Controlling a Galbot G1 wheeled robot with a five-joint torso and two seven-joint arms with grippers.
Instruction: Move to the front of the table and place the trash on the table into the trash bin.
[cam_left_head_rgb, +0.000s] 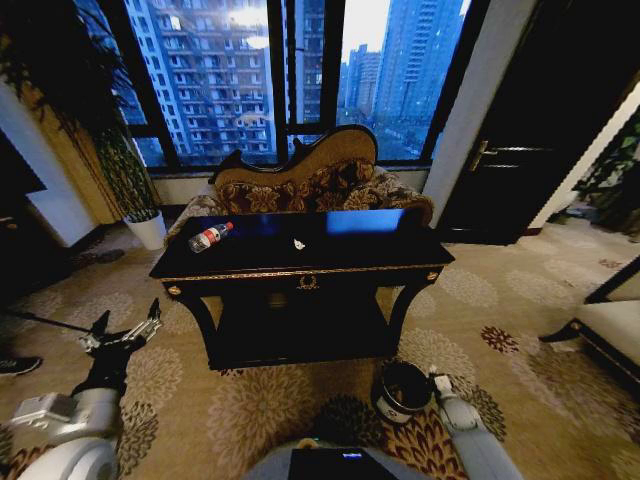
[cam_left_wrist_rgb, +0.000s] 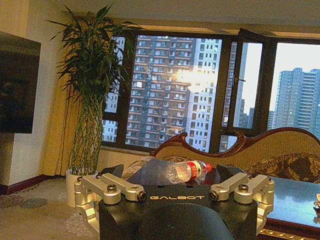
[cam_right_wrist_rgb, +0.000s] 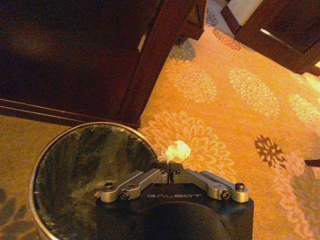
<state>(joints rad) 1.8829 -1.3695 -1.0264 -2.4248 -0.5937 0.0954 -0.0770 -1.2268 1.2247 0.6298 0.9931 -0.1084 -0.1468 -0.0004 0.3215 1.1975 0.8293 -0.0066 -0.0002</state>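
The glossy black table (cam_left_head_rgb: 380, 262) stands ahead. On its left part lies a clear bottle with a red label (cam_left_head_rgb: 210, 237) (cam_left_wrist_rgb: 185, 171), and a tiny white scrap (cam_left_head_rgb: 299, 243) sits near the middle. My left gripper (cam_left_head_rgb: 125, 335) (cam_left_wrist_rgb: 172, 195) is open, low and left of the table, facing the bottle from a distance. The round black trash bin (cam_left_head_rgb: 403, 390) (cam_right_wrist_rgb: 85, 175) stands on the carpet by the table's right front leg. My right gripper (cam_left_head_rgb: 437, 381) (cam_right_wrist_rgb: 171, 166) is shut on a pale crumpled scrap (cam_right_wrist_rgb: 178, 150) just beside the bin's rim.
A patterned sofa (cam_left_head_rgb: 310, 185) stands behind the table under the windows. A tall plant in a white pot (cam_left_head_rgb: 145, 225) is at the back left. Dark furniture (cam_left_head_rgb: 600, 330) sits at the right, and a shoe (cam_left_head_rgb: 15, 365) at the left edge. Patterned carpet lies around the bin.
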